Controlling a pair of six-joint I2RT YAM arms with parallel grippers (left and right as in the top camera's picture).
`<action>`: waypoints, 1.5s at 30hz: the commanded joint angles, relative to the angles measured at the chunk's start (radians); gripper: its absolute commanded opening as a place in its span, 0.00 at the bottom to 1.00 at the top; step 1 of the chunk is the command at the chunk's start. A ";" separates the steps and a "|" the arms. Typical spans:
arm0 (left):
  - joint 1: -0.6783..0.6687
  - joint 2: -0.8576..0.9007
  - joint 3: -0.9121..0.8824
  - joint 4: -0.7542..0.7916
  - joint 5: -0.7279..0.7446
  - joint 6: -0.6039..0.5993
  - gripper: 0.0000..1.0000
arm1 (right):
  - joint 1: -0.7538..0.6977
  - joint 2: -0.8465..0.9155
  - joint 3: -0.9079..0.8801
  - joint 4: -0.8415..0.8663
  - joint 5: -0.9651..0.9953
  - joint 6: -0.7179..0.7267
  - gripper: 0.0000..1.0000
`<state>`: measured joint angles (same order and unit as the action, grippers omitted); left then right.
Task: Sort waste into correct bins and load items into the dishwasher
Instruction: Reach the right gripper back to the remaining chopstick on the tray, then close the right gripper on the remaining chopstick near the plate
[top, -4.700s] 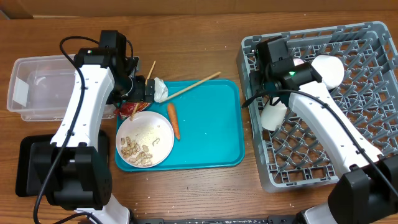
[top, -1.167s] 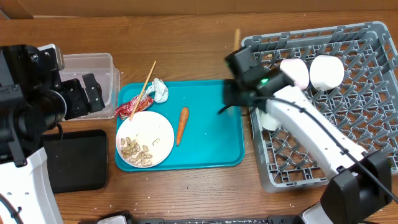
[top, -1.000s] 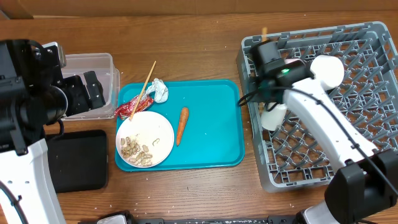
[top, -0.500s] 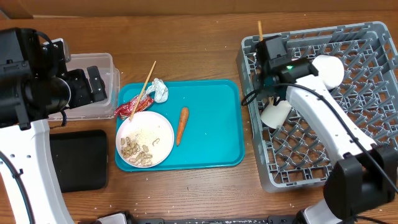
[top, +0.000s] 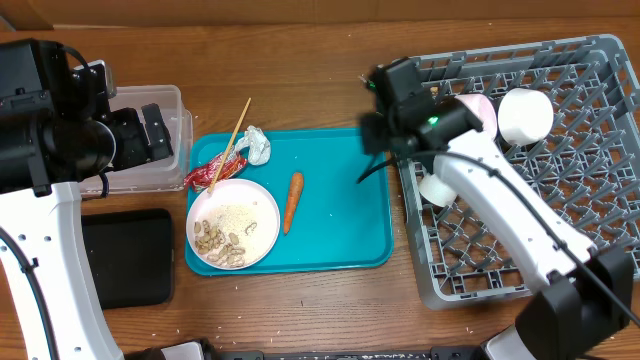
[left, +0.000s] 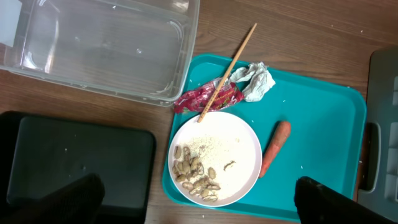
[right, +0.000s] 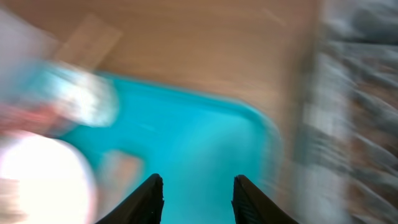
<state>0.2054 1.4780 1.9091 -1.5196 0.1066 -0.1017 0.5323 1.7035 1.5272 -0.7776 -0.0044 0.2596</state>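
On the teal tray (top: 340, 215) a white plate (top: 238, 205) holds peanut shells (top: 215, 240) and rice. Beside it lie an orange carrot (top: 291, 200), a red wrapper (top: 203, 175) and a white tissue (top: 255, 145). My left gripper (top: 148, 142) hangs wide open over the clear tub (top: 180, 110); its wrist view shows the plate (left: 242, 149), carrot (left: 274, 147), wrapper (left: 189, 101) and tissue (left: 256, 81) far below the left gripper (left: 199, 205). My right gripper (top: 375, 140) is over the tray's right edge. In its blurred wrist view the right gripper (right: 198, 199) is open with nothing between its fingers.
A wooden chopstick (top: 235, 135) leans across the wrapper. The black tray (top: 125, 260) lies in front of the tub. The grey dish rack (top: 520, 230) at the right holds two bowls (top: 525, 115) and a cup (top: 440, 188).
My right gripper has opened and swung left from the rack's back corner to the tray's right edge. The chopstick it held upright no longer shows. The left arm has lifted back over the clear tub.
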 joint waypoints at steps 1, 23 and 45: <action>0.004 0.009 -0.003 0.002 -0.010 0.001 1.00 | 0.078 -0.005 0.031 0.123 -0.197 0.282 0.40; 0.004 0.009 -0.003 0.002 -0.010 0.001 1.00 | 0.296 0.598 0.032 0.912 -0.196 0.602 0.34; 0.004 0.009 -0.003 0.002 -0.010 0.001 1.00 | 0.295 0.632 0.032 0.986 -0.097 0.762 0.35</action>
<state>0.2054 1.4780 1.9083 -1.5196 0.1024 -0.1017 0.8112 2.3222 1.5528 0.1993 -0.1184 1.0111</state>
